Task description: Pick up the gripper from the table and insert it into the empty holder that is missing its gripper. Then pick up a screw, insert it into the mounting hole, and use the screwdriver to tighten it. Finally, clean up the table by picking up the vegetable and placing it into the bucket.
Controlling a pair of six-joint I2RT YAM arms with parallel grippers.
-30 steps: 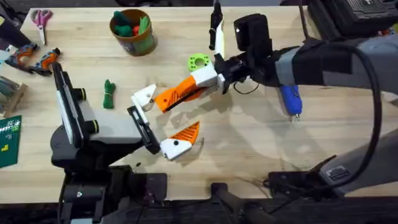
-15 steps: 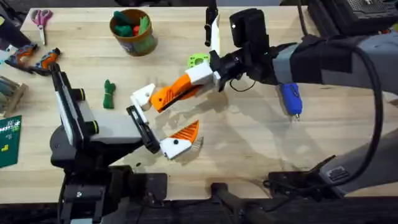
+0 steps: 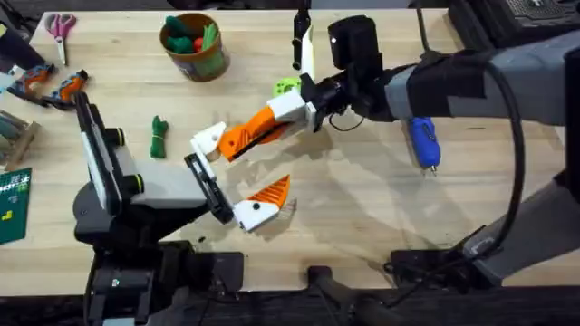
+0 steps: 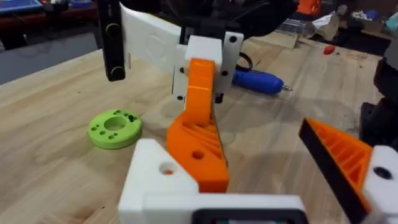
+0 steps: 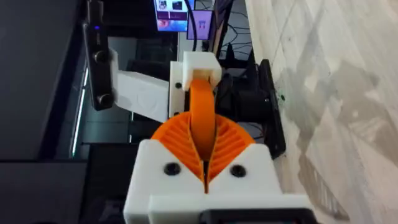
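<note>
My right gripper (image 3: 268, 125) reaches across the middle and is shut on the gripper (image 3: 234, 142), a small orange wedge. In the right wrist view its orange ribbed pads (image 5: 171, 138) clamp the wedge (image 5: 200, 106), which points at the plain white holder (image 5: 198, 67). The holder (image 3: 210, 140) is one finger of my open left gripper (image 3: 243, 170); the wedge (image 4: 199, 146) lies against the holder (image 4: 155, 180). The blue screwdriver (image 3: 422, 143) lies at the right. The dark green vegetable (image 3: 159, 136) lies at the left, and the bucket (image 3: 192, 45) stands at the back, left of centre.
A lime-green ring (image 3: 288, 88) sits just beyond the right gripper. Scissors (image 3: 61, 25) and orange-handled tools (image 3: 50, 83) lie at the far left edge, with a green card (image 3: 13, 204) nearer. Bare table stretches between the screwdriver and the left gripper.
The right arm has shifted slightly left and away with the orange wedge, bringing it closer against the white holder. The left arm has not moved.
</note>
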